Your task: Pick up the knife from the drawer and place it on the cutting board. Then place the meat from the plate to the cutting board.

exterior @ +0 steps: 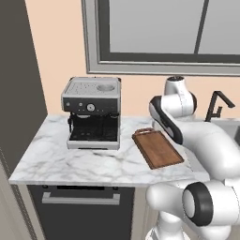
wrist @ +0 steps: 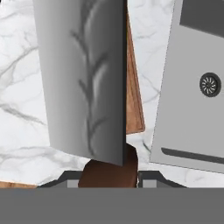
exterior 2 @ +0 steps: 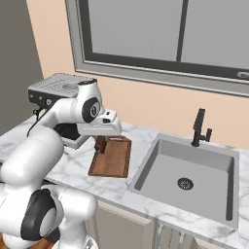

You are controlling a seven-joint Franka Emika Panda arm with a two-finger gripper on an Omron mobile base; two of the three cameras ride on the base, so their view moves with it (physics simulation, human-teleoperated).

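Jaws clamped on the short dark brown handle of the cleaver-like knife (wrist: 83, 83), with the broad rectangular silver-grey blade rising up the hand view and marked with a branch-like pattern. Dark finger tips (wrist: 148, 176) visible on either side of the handle at the bottom of that view. Knife carried in the air above the white marble counter (exterior: 56, 157), its blade over the rectangular reddish-brown wooden cutting board (exterior 2: 112, 158); brown handle seen just below the hand in the right base view, to the left of the board's short handle tab. Contact between blade and board: cannot tell. Strip of the board's edge showing beside the blade in the hand view.

Board located on the counter between the silver and black espresso machine (exterior: 92, 112) and the grey steel sink basin (exterior 2: 187, 175), closer to the sink's left edge, long side running from the counter's front edge toward the back wall, surface bare. Black tap (exterior 2: 200, 128) mounted behind the basin at the counter's rear edge. Round drain (wrist: 210, 84) visible in the basin floor. Dark appliance front with a metal bar handle (exterior: 80, 199) set below the counter's front edge, under the espresso machine.
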